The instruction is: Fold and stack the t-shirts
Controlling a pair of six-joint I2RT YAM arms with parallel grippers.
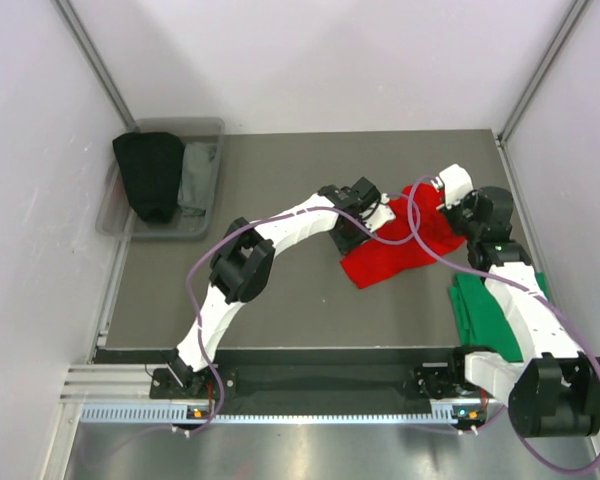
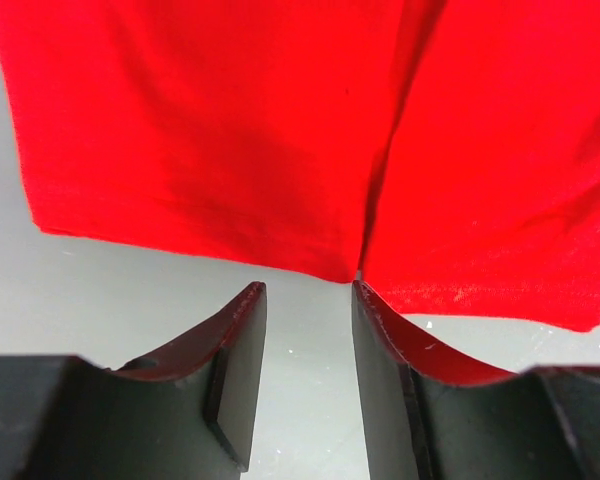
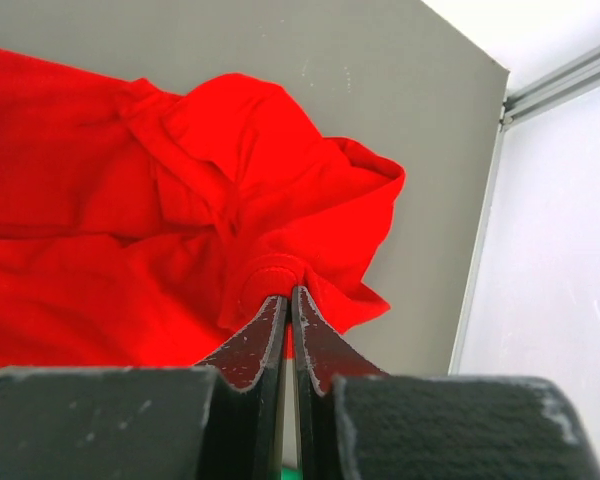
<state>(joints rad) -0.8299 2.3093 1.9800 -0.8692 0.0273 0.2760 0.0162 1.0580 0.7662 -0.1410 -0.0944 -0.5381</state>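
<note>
The red t-shirt point(image 1: 388, 256) lies crumpled on the grey table, right of centre. My left gripper point(image 1: 372, 216) sits at its left edge. In the left wrist view this gripper point(image 2: 308, 292) is open, with bare table between the fingers and the shirt's hem point(image 2: 230, 160) just ahead of the tips. My right gripper point(image 1: 445, 192) is at the shirt's far right side. It is shut point(image 3: 289, 292) on a bunched fold of the red cloth point(image 3: 270, 272). The green t-shirt point(image 1: 477, 306) lies folded at the right table edge, partly under my right arm.
A clear plastic bin point(image 1: 208, 128) stands at the back left, holding a black cloth point(image 1: 150, 172) and a grey cloth point(image 1: 198, 178). White walls with metal posts close in the left, back and right sides. A purple cable point(image 1: 405, 225) hangs over the red shirt.
</note>
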